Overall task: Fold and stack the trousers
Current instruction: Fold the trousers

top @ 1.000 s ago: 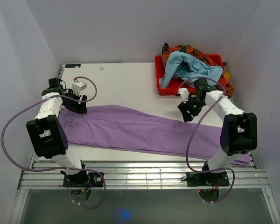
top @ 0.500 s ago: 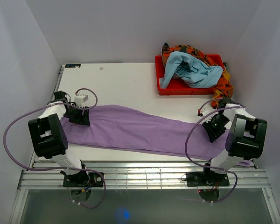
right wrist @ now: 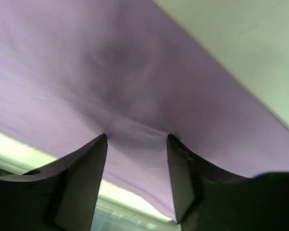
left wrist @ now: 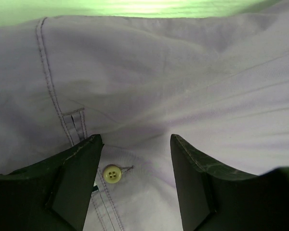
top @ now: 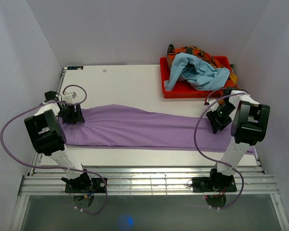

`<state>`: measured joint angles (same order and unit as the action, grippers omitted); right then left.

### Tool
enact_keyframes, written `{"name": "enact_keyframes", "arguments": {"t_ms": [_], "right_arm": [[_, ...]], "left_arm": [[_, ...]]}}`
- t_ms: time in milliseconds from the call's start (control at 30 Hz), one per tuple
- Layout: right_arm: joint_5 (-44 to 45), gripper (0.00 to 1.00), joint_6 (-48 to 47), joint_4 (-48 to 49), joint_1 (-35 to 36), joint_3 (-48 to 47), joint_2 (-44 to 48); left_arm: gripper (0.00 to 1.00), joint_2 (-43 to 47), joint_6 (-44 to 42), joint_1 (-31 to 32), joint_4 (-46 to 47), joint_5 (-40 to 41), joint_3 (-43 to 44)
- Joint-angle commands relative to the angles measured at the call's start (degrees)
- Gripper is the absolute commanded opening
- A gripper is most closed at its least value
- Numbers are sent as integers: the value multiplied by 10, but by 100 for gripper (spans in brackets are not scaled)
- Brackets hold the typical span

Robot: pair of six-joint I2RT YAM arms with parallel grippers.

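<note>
The lilac trousers [top: 149, 130] lie spread lengthwise across the table, almost from the left edge to the right edge. My left gripper [top: 73, 115] is at their left, waistband end. In the left wrist view it [left wrist: 136, 142] is open, low over the cloth, with a pale button [left wrist: 112, 174] and stitched seams between its fingers. My right gripper [top: 216, 122] is on the right, leg end. In the right wrist view it [right wrist: 137, 139] is open, fingertips pressed into the purple cloth [right wrist: 111, 72], which puckers between them.
A red tray [top: 166, 91] at the back right holds a light blue garment [top: 195, 72] and an orange patterned cloth [top: 231, 86] that spills over its right side. White walls close in left, right and behind. A metal rail [top: 149, 180] runs along the near edge.
The trousers lay diagonally and now lie straighter and more level. My left gripper slid left along the waist end. My right gripper swung out to the right, then drew back toward the tray.
</note>
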<state>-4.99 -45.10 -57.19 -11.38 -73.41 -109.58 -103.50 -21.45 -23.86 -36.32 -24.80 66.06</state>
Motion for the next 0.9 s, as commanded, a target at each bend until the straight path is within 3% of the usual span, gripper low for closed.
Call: {"name": "enact_keyframes", "arguments": {"t_ms": [0, 67, 233, 533, 867], "right_arm": [[-50, 60, 9, 103, -7, -28, 27], [-56, 70, 25, 96, -26, -24, 75], [-50, 80, 48, 96, -123, -16, 126], [-46, 70, 59, 110, -230, -29, 55], [-82, 65, 99, 137, -232, -10, -4]], "left_arm": [[72, -27, -17, -19, 45, 106, -3], [72, -24, -21, -20, 45, 107, -4], [72, -13, -32, -23, 60, 132, -18], [72, -21, -29, -30, 67, 128, -7], [72, -10, -35, -29, 62, 109, -16]]}}
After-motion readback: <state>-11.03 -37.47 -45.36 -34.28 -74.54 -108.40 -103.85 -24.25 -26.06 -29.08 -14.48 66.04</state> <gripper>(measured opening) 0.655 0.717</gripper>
